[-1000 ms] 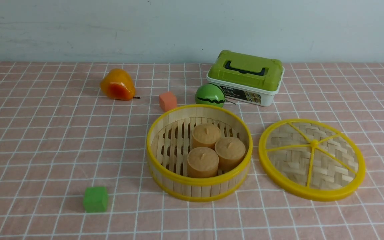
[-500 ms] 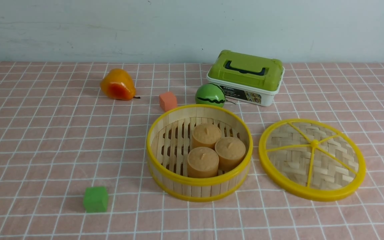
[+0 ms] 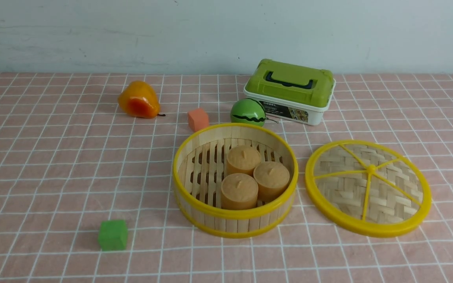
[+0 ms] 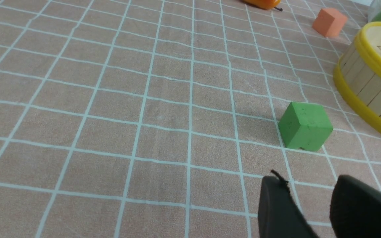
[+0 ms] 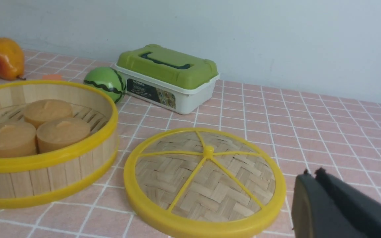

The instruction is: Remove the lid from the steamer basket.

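The steamer basket (image 3: 195, 177) stands open at the table's middle with three tan cakes (image 3: 255, 177) inside; it also shows in the right wrist view (image 5: 58, 165) and the left wrist view (image 4: 372, 82). The lid (image 3: 368, 188) lies flat on the cloth to the basket's right, apart from it; it shows in the right wrist view (image 5: 207, 183). Neither arm shows in the front view. My left gripper (image 4: 309, 188) is open and empty above the cloth near the green cube. My right gripper (image 5: 311, 173) is shut and empty, well above the table in front of the lid.
A green cube (image 3: 113, 234) sits front left. An orange pear (image 3: 138, 100), an orange cube (image 3: 197, 119), a toy watermelon (image 3: 247, 112) and a white box with green lid (image 3: 290, 91) stand behind the basket. The wall runs along the back.
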Robot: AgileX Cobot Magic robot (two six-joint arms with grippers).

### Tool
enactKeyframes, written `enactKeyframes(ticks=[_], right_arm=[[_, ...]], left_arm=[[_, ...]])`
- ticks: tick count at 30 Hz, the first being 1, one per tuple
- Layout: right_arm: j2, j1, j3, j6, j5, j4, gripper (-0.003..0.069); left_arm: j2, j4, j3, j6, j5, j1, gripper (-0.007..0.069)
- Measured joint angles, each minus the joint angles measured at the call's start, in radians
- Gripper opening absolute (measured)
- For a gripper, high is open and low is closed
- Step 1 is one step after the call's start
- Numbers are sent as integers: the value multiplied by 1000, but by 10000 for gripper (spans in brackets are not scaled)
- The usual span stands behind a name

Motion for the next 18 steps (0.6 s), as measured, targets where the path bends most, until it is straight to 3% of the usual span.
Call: enactKeyframes(ticks=[8,18], right_arm=[[-156,-56,47,21,147,-20,-21],[-157,-56,47,190,332,-162,-21]], left_arm=[[0,0,0,0,0,0,239],[0,0,0,0,0,0,239]])
